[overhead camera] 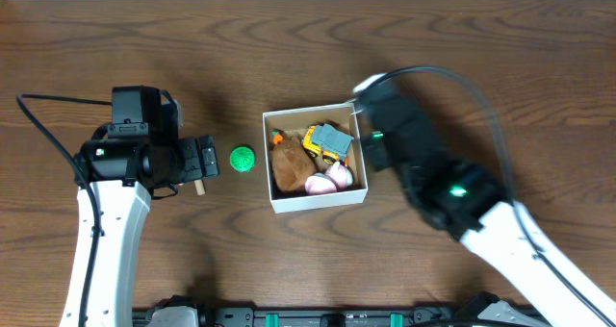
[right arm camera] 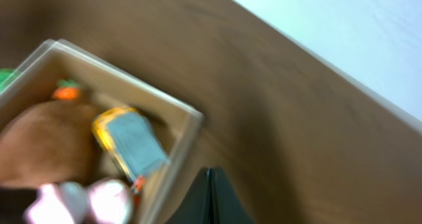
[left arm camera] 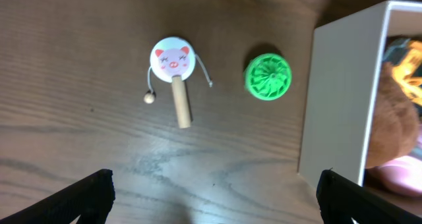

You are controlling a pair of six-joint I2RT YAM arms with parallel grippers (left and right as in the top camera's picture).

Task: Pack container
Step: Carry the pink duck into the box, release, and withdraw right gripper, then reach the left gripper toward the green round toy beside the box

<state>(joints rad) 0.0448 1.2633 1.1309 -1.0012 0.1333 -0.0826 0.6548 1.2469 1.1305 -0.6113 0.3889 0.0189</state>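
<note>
Overhead the light is even and fairly bright, with soft shadows hugging the box. Everything left of it is sharp, but to its right the right arm is smeared with motion blur, a green lamp glowing on it. On the left wrist view the wood left of the box is crisp, ball and rattle throwing faint shadows, the box's white wall glaring and the toys inside gone soft. The right wrist view is blurred all over, with dim wood around the box and a washed-out pale band beyond it, upper right.
</note>
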